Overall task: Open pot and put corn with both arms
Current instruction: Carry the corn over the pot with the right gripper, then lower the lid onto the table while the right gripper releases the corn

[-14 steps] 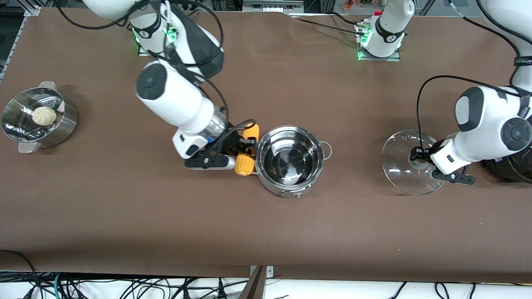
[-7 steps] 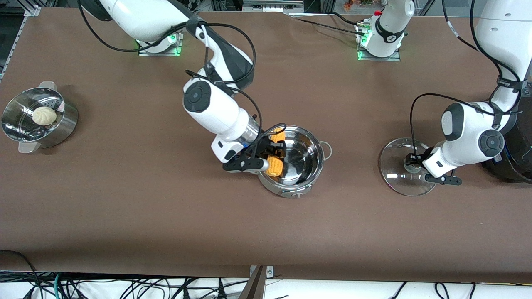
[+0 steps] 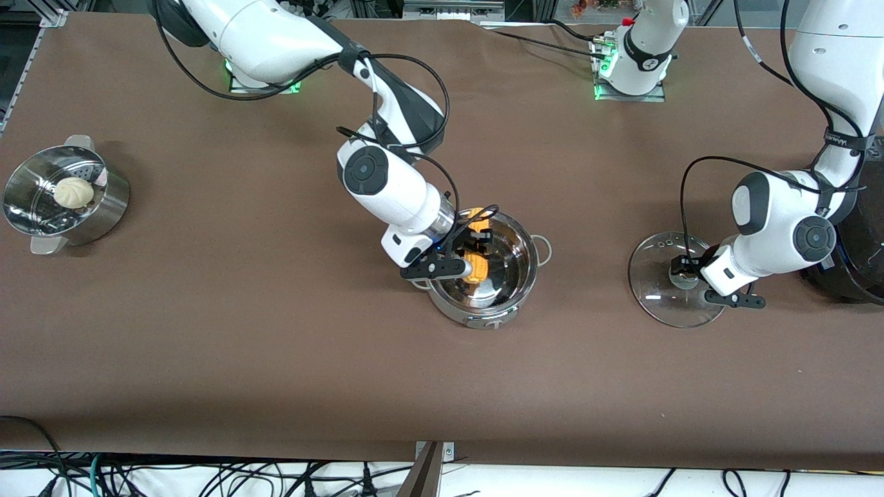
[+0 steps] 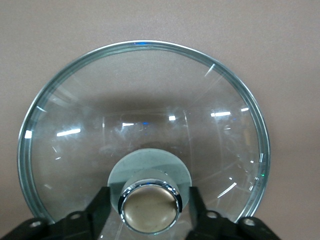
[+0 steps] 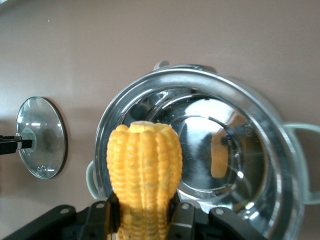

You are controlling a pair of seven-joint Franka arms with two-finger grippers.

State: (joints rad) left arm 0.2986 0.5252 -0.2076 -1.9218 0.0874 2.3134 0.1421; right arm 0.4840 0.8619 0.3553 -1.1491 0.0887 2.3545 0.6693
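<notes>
Steel pot [image 3: 483, 269] stands uncovered at the table's middle; its glass lid [image 3: 668, 279] already lies on the table toward the left arm's end. The left gripper [image 4: 150, 200] flanks the lid's knob [image 4: 150, 206]; whether it grips, I cannot tell. The right gripper [image 3: 469, 254], clamped on the corn [image 3: 476, 262], hangs over the pot's mouth. Only lowering and releasing seem left
</notes>
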